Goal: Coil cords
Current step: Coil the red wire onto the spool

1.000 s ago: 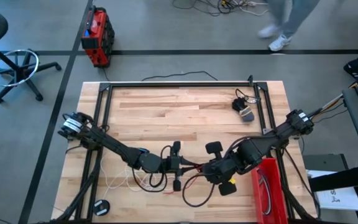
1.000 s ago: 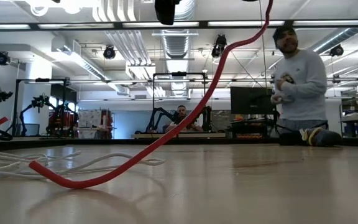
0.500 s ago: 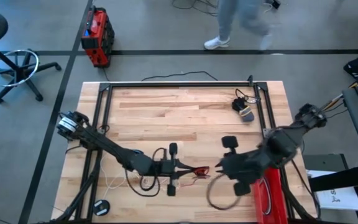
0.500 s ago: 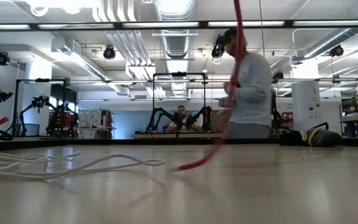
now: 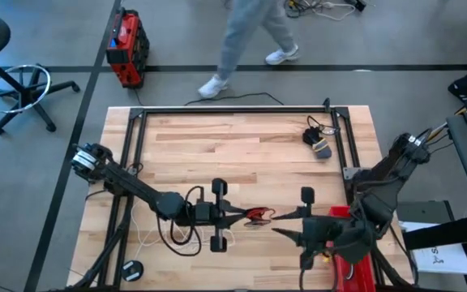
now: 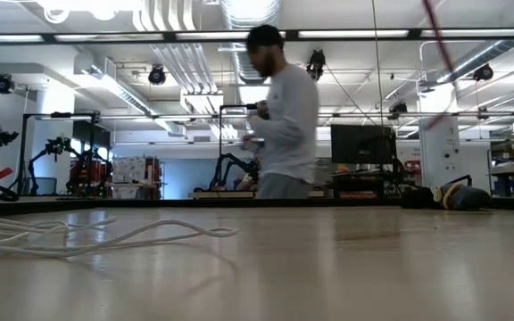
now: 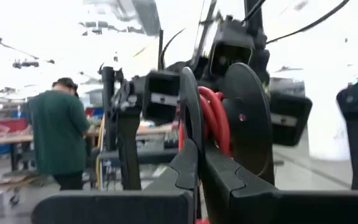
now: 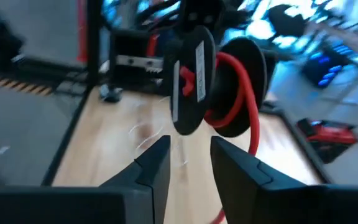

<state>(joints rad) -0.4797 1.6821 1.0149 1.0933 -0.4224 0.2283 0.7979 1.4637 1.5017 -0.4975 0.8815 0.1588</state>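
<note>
White cord (image 5: pixel 148 237): lower left of the high view, loose strands on the table (image 5: pixel 242 154).
Black cable (image 5: pixel 177 235): loop attached to the left arm.
Left gripper (image 5: pixel 237 216): low centre, pointing right, fingers clamped on the red cord.
Red cord (image 5: pixel 258 215): small bunch at centre, long axis left-right; looped over dark discs in the left wrist view.
Right gripper (image 5: pixel 286 233): lower right, pointing left, fingers apart, holding nothing.

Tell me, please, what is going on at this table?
The left claw is shut on the red cord, which is wound into a small coil over mid-table. The right claw is open, facing the coil but apart from it. The white cord lies loose by the left arm. A person walks behind the table.
</note>
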